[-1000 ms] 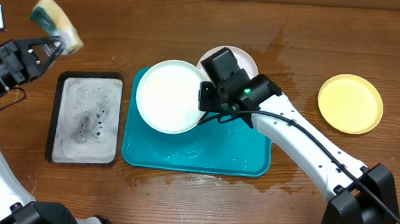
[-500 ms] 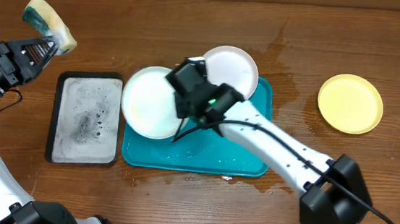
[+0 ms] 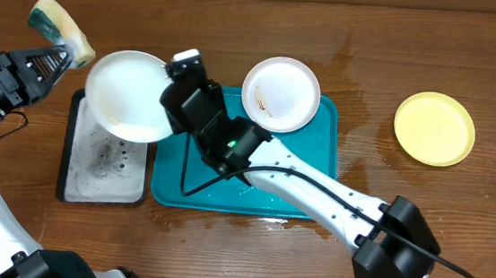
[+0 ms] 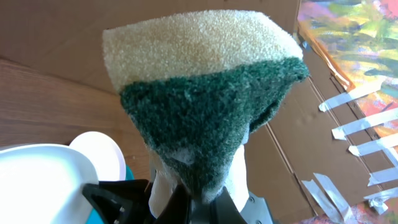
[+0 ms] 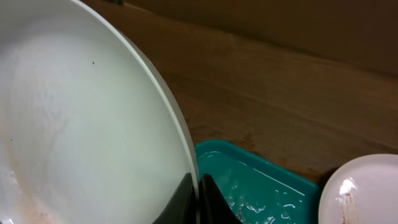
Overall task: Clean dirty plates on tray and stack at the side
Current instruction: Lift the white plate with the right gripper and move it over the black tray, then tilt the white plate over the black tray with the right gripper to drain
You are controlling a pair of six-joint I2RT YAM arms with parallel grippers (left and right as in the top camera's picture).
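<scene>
1. The white plate (image 3: 124,92) hangs tilted in the air over the far end of the black-rimmed tray (image 3: 105,180). It is just beside the left edge of the teal tray (image 3: 252,198) and not on it.
2. My right gripper (image 3: 172,104) is closed on the rim of this plate at its right side. In the right wrist view I see the fingers (image 5: 185,200) pinching the edge.
3. The second white plate (image 3: 280,92) lies at the far right corner of the teal tray, with a brownish smear inside.
4. The yellow plate (image 3: 434,128) rests on the tabletop near its right edge, well apart from the teal tray.
5. My left gripper (image 3: 57,55) is clamped on a sponge (image 3: 62,28), yellow with a green side, raised over the far left corner of the tabletop.
</scene>
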